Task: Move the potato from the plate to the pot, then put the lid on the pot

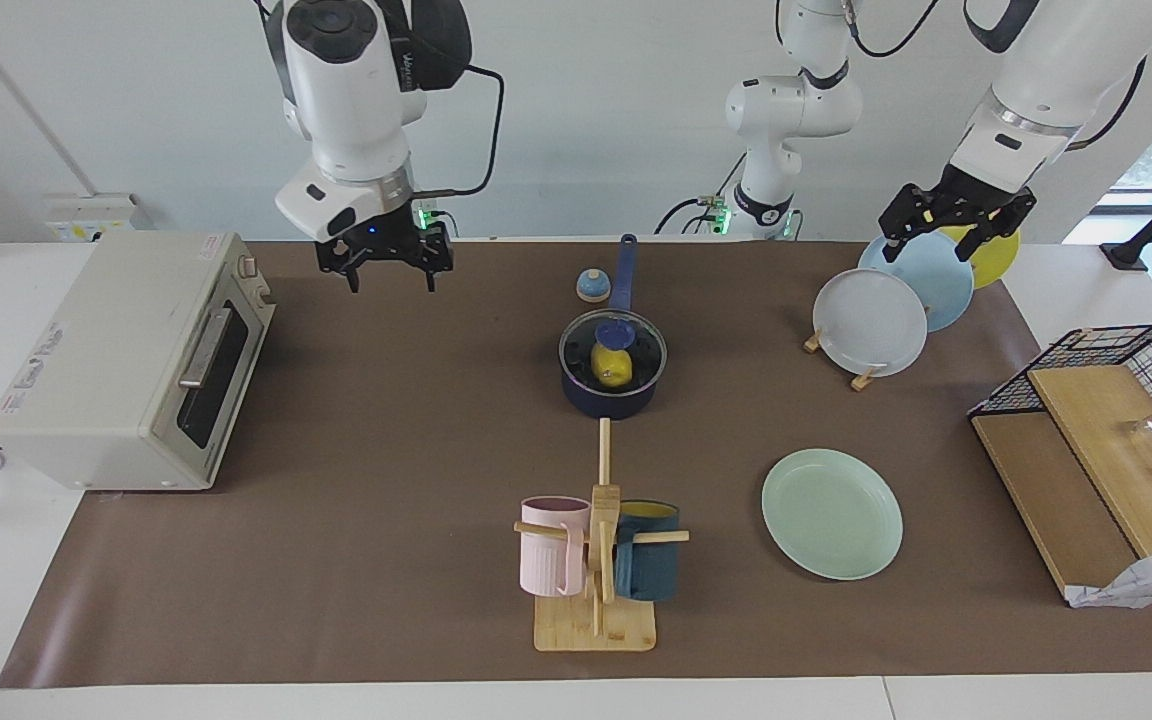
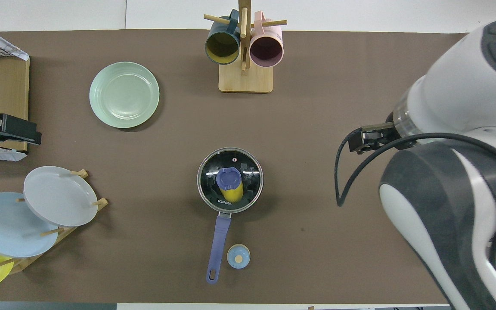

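The dark navy pot (image 1: 613, 397) stands mid-table with its blue handle (image 2: 218, 243) pointing toward the robots. The clear glass lid (image 1: 636, 350) sits on it, blue knob (image 2: 227, 178) at the centre. Through the glass I see the yellow potato (image 1: 612, 368) inside the pot. The mint-green plate (image 1: 832, 513) lies bare, farther from the robots and toward the left arm's end. My right gripper (image 1: 391, 278) hangs open and holds nothing, raised over the mat beside the toaster oven. My left gripper (image 1: 933, 250) waits open beside the plate rack.
A toaster oven (image 1: 136, 350) stands at the right arm's end. A wooden mug stand (image 1: 596, 560) with a pink and a dark blue mug is farther out than the pot. A small blue bell (image 1: 592, 285) sits beside the pot handle. Plate rack (image 1: 881, 310) and wire basket (image 1: 1126, 390) flank the left arm's end.
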Controlling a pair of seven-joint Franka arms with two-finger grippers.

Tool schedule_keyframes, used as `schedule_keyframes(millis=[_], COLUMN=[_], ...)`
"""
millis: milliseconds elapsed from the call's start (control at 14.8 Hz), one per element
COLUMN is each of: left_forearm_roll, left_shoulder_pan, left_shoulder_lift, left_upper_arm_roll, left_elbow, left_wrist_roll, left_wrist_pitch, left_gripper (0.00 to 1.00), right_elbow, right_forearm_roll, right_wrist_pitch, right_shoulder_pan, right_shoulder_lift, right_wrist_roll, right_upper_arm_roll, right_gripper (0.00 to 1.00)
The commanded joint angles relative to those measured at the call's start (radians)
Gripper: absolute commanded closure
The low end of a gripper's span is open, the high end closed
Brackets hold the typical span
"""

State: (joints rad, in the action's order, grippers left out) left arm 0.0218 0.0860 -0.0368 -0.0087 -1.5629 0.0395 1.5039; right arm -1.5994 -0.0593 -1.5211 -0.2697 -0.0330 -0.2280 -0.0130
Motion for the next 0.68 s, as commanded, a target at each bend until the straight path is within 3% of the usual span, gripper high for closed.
schedule_keyframes(millis=[0,271,610], left_forearm_roll=[-0.003,-0.002,-0.003], left_shoulder_pan=[-0.003,-0.002,-0.002], left_shoulder_lift=[0.003,0.002,0.002], left_upper_arm_roll=[0.003,0.003,0.003], left_elbow=[0.003,0.003,0.003], left_wrist_roll=[-0.015,-0.013,-0.013], left_wrist_pitch=[0.012,0.012,0.012], left_gripper=[0.0,0.0,0.0], right_elbow=[-0.01,-0.007,-0.031], right_forearm_roll=[0.019,0.016,0.018], right_wrist_pitch=[0.044,0.078,0.075], right_shoulder_pan=[0.07,0.156,0.162], right_shoulder_lift=[0.048,0.062,0.087], right_wrist_roll=[0.035,0.136,0.154], right_upper_arm_roll=[0.004,-0.019,-0.056], right_gripper=[0.0,0.0,0.0])
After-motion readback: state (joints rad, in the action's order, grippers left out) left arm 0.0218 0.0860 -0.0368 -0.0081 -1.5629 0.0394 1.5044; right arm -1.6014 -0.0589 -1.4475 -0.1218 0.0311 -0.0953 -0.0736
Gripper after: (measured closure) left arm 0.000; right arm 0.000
